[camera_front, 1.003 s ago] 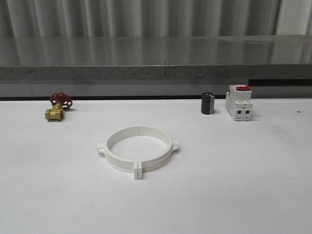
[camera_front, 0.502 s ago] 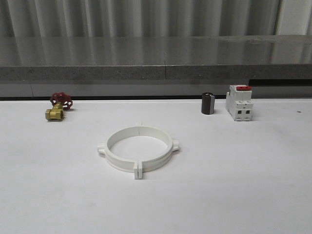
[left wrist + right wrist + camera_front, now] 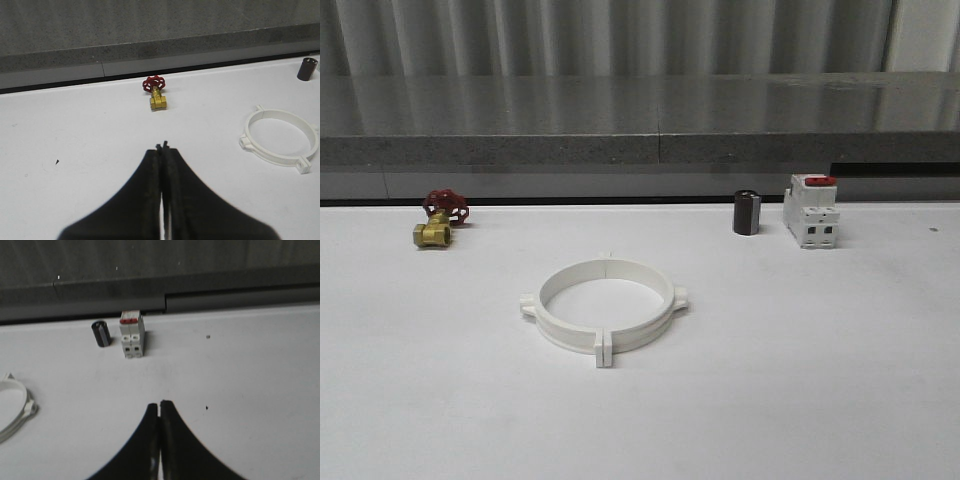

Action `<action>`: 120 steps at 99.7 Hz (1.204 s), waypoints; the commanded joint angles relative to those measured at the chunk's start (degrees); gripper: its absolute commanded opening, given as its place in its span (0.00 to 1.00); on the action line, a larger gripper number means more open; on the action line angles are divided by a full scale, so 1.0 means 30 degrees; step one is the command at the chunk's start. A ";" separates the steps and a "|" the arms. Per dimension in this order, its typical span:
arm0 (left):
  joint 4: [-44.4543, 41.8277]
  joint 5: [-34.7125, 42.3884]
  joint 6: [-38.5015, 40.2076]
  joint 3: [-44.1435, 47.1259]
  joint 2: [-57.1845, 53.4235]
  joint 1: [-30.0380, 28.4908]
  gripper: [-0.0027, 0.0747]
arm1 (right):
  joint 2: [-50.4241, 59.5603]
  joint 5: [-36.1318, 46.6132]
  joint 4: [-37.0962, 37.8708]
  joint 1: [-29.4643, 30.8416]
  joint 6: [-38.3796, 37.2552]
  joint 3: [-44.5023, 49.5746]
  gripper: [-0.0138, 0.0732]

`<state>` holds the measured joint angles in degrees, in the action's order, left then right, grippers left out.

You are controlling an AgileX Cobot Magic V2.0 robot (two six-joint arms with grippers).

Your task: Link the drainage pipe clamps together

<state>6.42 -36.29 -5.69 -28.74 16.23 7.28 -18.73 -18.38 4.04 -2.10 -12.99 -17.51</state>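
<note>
The two white drainage pipe clamps point(image 3: 604, 306) lie in the middle of the table, their end flanges meeting so they form one wide ring with small outer tabs. In the left wrist view the ring point(image 3: 281, 141) lies well off to one side of my left gripper point(image 3: 162, 147), whose black fingers are pressed together with nothing between them. My right gripper point(image 3: 159, 403) is shut and empty too, and only an edge of the ring point(image 3: 16, 408) reaches into its view. Both grippers hang over bare table, apart from the ring.
A brass valve with a red handwheel point(image 3: 439, 221) sits at the back left. At the back right stand a small dark cylinder point(image 3: 746, 212) and a white breaker with a red top point(image 3: 811, 211). A grey ledge point(image 3: 640, 150) runs behind the table.
</note>
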 commanded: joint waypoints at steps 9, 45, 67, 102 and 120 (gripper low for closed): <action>0.0201 0.1427 -0.0021 -0.0497 0.0153 -0.0064 0.01 | 0.2897 0.3239 -0.0634 0.1360 0.0174 0.2086 0.02; 0.0201 0.1473 -0.0021 -0.0497 0.0153 -0.0064 0.01 | 0.6829 0.5343 -0.0933 0.1862 0.0192 0.6063 0.02; 0.0201 0.1473 -0.0021 -0.0497 0.0153 -0.0064 0.01 | 0.6829 0.6416 -0.0894 0.1621 0.0192 0.6062 0.02; 0.0201 0.1473 -0.0021 -0.0497 0.0153 -0.0064 0.01 | 0.6829 0.6425 -0.0832 0.1325 0.0192 0.6062 0.02; 0.0201 0.1473 -0.0021 -0.0497 0.0153 -0.0064 0.01 | 0.6829 0.6425 -0.0832 0.1325 0.0192 0.6062 0.02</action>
<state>6.42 -36.29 -5.69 -28.65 16.19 7.28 0.50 -3.93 1.08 1.95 -12.86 1.58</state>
